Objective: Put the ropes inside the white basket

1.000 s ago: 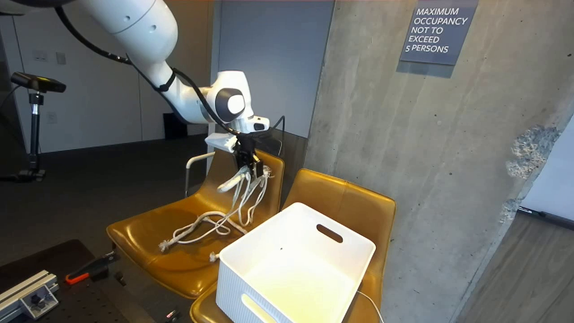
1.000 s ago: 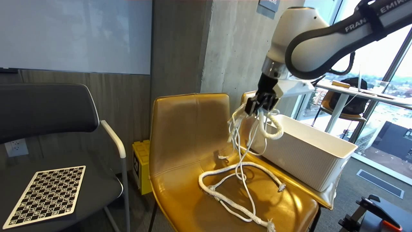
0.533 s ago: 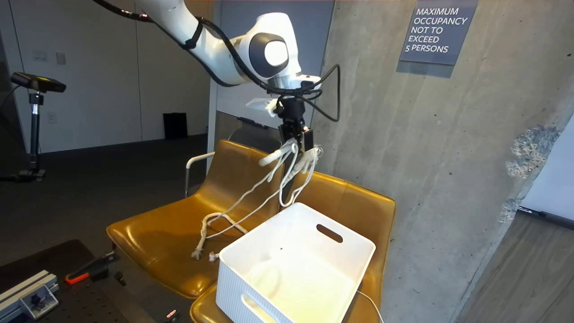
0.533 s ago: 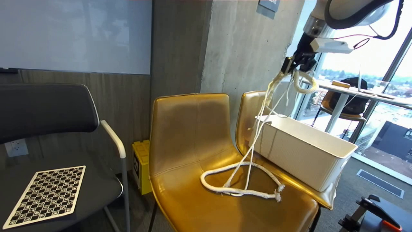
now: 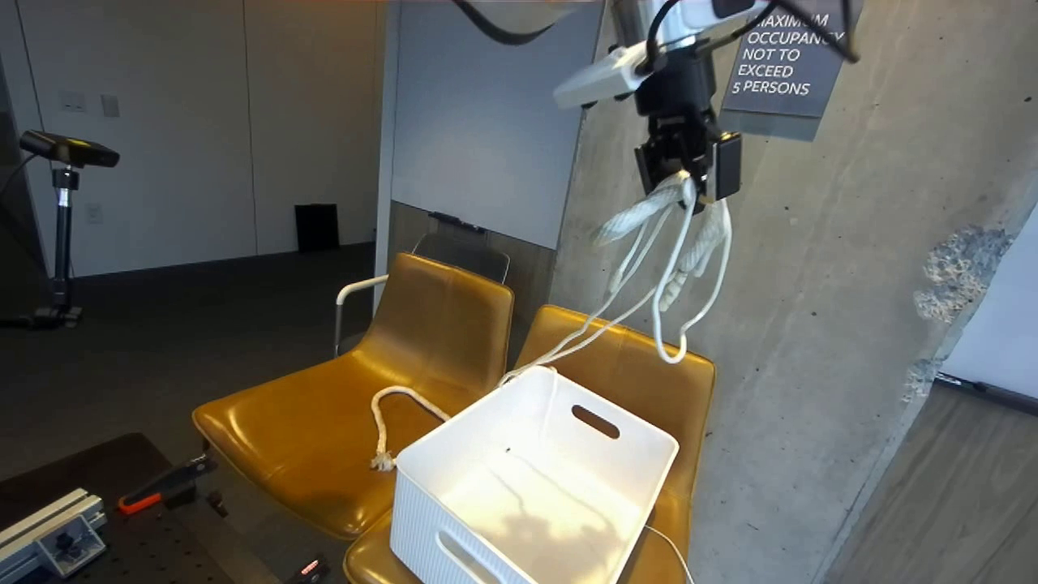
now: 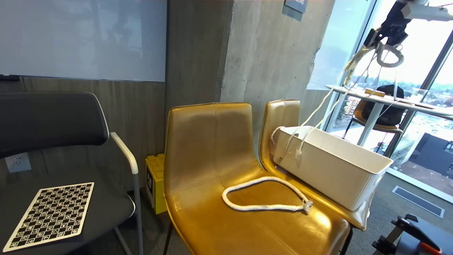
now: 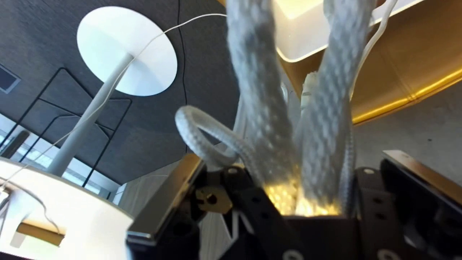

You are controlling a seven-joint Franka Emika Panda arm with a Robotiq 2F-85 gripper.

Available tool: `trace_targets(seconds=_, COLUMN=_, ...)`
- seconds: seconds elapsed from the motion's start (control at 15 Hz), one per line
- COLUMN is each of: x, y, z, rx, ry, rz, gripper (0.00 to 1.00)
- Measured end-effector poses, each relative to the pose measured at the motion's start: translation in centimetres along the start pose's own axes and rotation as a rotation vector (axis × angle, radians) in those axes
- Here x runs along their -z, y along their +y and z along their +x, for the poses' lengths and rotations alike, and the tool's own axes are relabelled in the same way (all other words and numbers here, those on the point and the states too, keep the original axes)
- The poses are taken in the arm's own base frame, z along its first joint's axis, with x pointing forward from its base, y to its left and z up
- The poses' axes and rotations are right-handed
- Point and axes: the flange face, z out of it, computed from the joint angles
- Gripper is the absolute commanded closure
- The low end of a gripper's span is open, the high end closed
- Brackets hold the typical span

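Observation:
My gripper [image 5: 693, 182] is shut on a bundle of cream-white ropes [image 5: 673, 259], high above the white basket [image 5: 434, 515]. In an exterior view the gripper [image 6: 385, 39] and hanging ropes [image 6: 354, 67] are above the basket [image 6: 318, 170]. Two thin cords trail down across the basket's rim, and their lower ends hang by its outer wall. In the wrist view the ropes [image 7: 261, 108] are between the fingers [image 7: 294, 180], with the basket's edge [image 7: 306, 39] behind them. One thick rope [image 6: 262, 207] lies looped on the neighbouring chair seat.
The basket stands on a tan chair [image 5: 673, 381] beside another tan chair [image 5: 324, 414]. A concrete column [image 5: 811, 324] rises behind them. A black chair [image 6: 53, 120] holds a checkered board [image 6: 53, 216]. A table [image 6: 375, 101] stands by the window.
My gripper has moved up and to the right in both exterior views, carrying the rope bundle. The trailing cords have lifted off the seat onto the basket's rim. The thick rope has stayed on the seat.

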Motion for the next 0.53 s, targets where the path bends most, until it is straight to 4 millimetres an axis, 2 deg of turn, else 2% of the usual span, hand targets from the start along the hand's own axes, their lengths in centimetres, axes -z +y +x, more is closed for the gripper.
trace_targets(seconds=0.13, x=2.1, y=3.0, z=1.3, rx=-0.007, ry=0.001, rz=0.005, gripper=1.0)
trace_targets(seconds=0.27, x=2.1, y=2.7, z=1.2, rx=0.008, ry=-0.017, rz=0.017, gripper=1.0)
trace_targets(seconds=0.4, x=0.4, y=-0.3, z=-0.3, rx=0.048, ry=-0.062, rz=0.043, gripper=1.0)
trace_targets(seconds=0.53, x=-2.4, y=-4.5, z=-3.0, rx=0.103, ry=-0.13, rz=0.076, gripper=1.0)
